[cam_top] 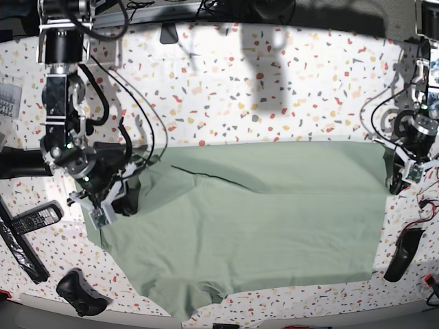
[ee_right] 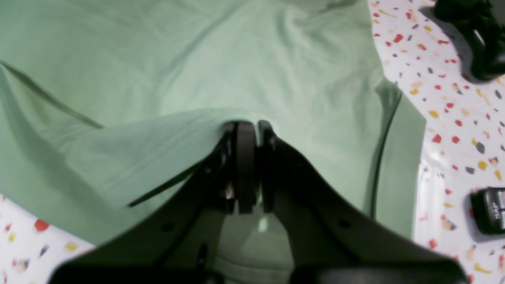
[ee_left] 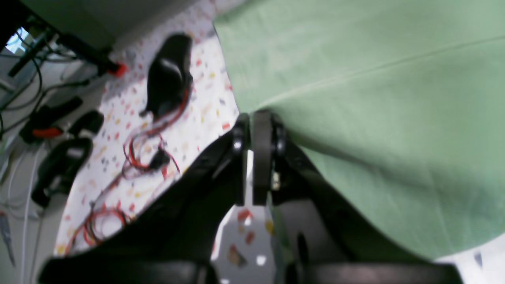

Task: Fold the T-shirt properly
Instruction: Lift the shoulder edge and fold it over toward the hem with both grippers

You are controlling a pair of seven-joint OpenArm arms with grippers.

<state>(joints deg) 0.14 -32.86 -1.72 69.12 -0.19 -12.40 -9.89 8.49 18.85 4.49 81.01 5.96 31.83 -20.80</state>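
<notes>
— What do your grippers have now?

— My left gripper point(ee_left: 256, 118) is fully closed, and its jaws pinch the edge of the T-shirt point(ee_left: 375, 98). In the base view this gripper point(cam_top: 396, 184) stands at the right side of the cloth, where the fabric is drawn up a little at the corner. My right gripper point(ee_right: 248, 125) is also closed, with a fold of the green cloth pressed between its jaws. In the base view it point(cam_top: 103, 209) is at the left edge of the shirt.

— And where is the shirt itself?

— The T-shirt point(cam_top: 260, 226) lies spread in the middle of the speckled table point(cam_top: 274, 89), stretched between my two arms. Its far edge runs almost straight from left to right, with one dark crease near the far-left part. The near edge is more uneven and hangs toward the near-left corner.

— Something else near it?

— A black game controller point(cam_top: 81, 291) lies at the near left, a remote control point(cam_top: 34, 219) further left, and a black object with red wires point(cam_top: 405, 253) at the near right.
</notes>
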